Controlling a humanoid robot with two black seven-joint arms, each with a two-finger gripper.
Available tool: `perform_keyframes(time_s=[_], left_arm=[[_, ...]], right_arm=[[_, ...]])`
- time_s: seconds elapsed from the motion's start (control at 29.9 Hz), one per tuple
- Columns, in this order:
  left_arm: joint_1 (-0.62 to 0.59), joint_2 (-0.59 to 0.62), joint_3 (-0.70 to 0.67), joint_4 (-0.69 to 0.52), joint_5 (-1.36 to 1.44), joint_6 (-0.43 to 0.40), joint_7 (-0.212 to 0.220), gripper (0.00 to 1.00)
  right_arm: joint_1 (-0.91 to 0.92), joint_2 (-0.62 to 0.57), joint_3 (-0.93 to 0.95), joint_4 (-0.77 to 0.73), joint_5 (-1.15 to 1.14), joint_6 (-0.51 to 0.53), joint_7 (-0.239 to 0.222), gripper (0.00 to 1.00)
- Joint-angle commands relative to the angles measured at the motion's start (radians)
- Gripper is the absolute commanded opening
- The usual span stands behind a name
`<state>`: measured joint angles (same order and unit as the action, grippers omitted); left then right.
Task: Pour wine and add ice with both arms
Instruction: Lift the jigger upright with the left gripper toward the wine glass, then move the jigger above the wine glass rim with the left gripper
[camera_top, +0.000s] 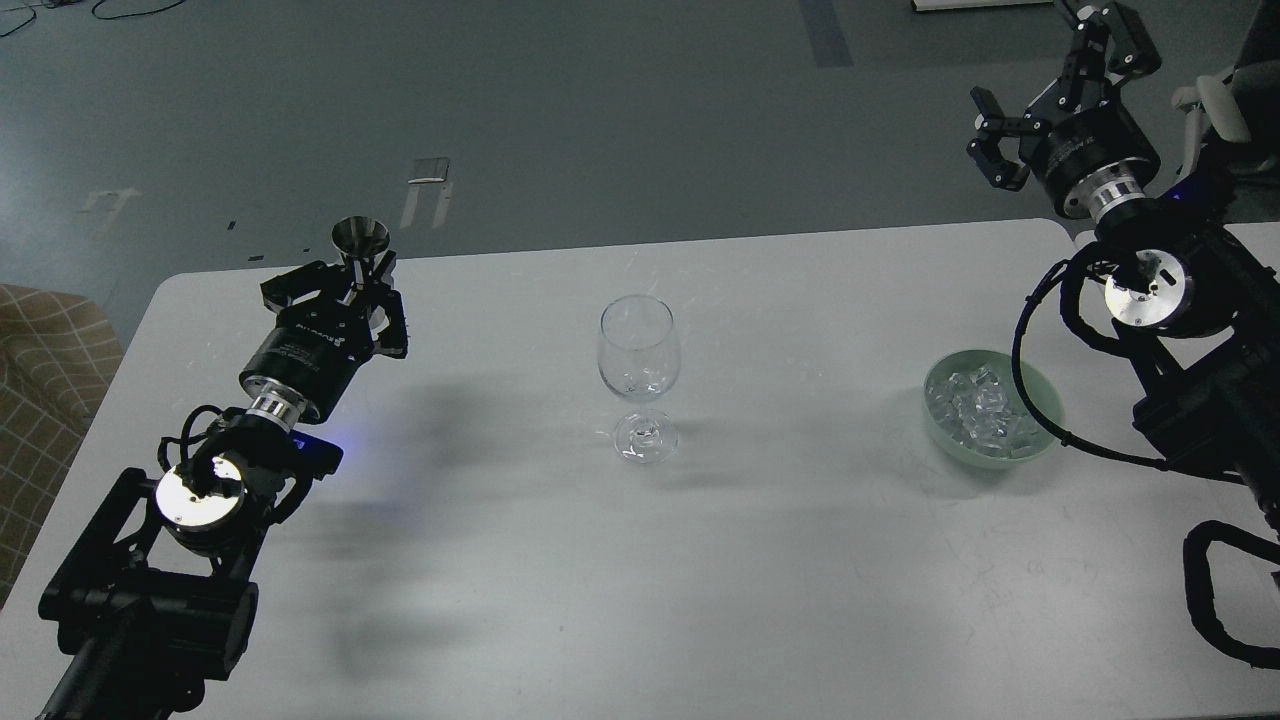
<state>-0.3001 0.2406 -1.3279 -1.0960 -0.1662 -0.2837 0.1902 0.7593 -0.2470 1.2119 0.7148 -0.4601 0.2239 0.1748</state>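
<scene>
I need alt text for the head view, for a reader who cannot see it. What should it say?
An empty wine glass stands at the middle of a white table, with a pale green bowl of ice to its right. The left gripper holds a small metal measuring cup at the table's far left, while the right gripper is open and raised beyond the table's far right corner.

White table (560, 560) with rounded corners fills the lower frame — surface faintly scuffed, soft shadows across it. Behind it, grey-green floor (600, 110), with pale tape marks (428, 185) at upper left of centre. Black cables (100, 8) at top left. Checked beige cushion (45, 400) at left edge. Light even, overhead — no windows seen.
</scene>
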Motion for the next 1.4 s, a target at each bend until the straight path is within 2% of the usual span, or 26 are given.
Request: perform_keyframes(time_s=[0.0, 0.27, 0.74, 1.0, 1.37], left_arm=[[0.001, 0.002, 0.03, -0.036, 0.002, 0.024, 0.002, 0.12], [0.002, 0.026, 0.107, -0.11, 0.007, 0.063, 0.0, 0.12], [0.004, 0.031, 0.116, -0.203, 0.108, 0.126, 0.029, 0.11], [-0.028, 0.028, 0.168, -0.214, 0.119, 0.181, 0.034, 0.11], [-0.054, 0.02, 0.203, -0.217, 0.145, 0.21, 0.035, 0.1]], right_arm=[[-0.001, 0.0, 0.0, -0.001, 0.0, 0.0, 0.0, 1.0], [-0.001, 0.0, 0.0, 0.0, 0.0, 0.0, 0.0, 1.0], [-0.003, 0.0, 0.002, 0.0, 0.0, 0.0, 0.0, 1.0], [-0.003, 0.0, 0.002, 0.0, 0.0, 0.0, 0.0, 1.0], [-0.005, -0.002, 0.002, 0.0, 0.001, 0.0, 0.0, 1.0]])
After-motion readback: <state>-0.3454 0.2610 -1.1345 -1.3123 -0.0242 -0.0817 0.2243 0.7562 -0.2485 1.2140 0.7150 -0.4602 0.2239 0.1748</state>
